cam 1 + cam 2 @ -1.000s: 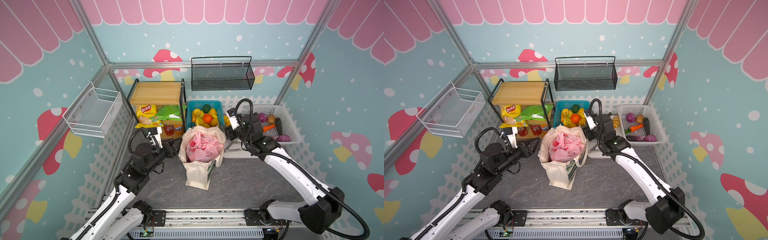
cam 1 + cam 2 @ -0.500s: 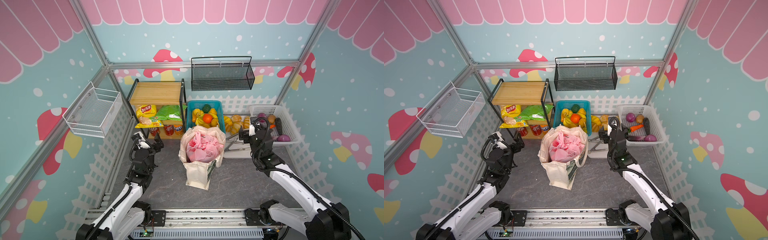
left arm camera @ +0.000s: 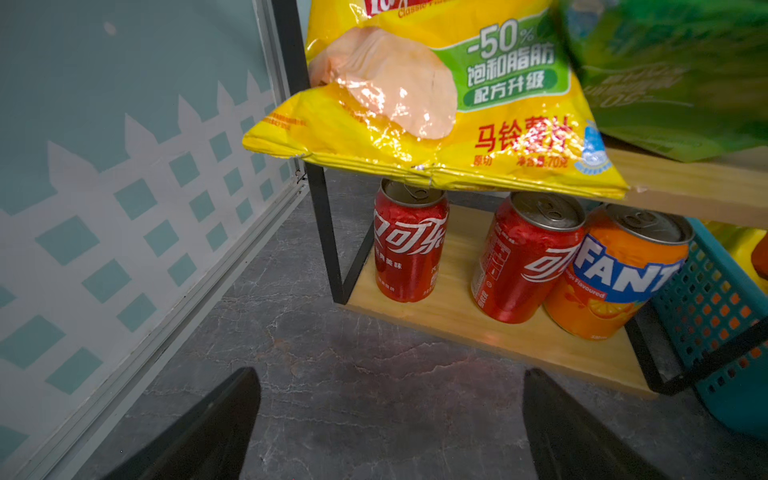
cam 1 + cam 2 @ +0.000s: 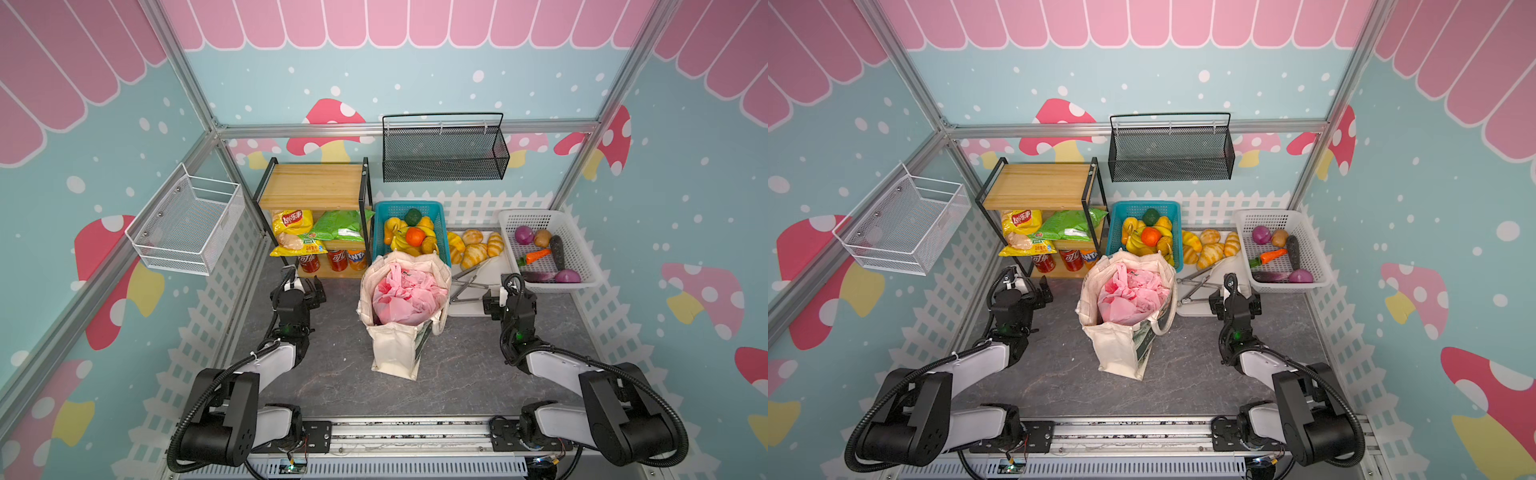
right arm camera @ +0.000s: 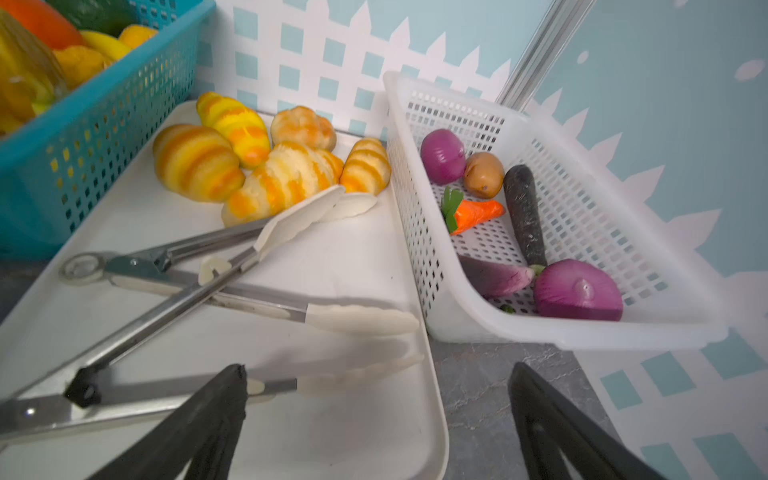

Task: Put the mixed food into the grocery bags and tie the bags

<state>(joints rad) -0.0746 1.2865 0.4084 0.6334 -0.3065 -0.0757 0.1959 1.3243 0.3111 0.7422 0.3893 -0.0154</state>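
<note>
Canvas tote stands between left tool and right tool.

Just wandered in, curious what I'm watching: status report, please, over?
Left gripper open, empty, facing soda cans. Right gripper open, empty, at white tray edge near tongs. Pink bag bunched inside cream tote. Nothing blocking the tote.

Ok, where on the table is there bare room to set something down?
Bare grey tabletop lies between the left gripper and the canvas tote, between the tote and the right gripper, and in front of the tote. The back row is crowded: shelf, blue basket, white tray, white basket.
</note>
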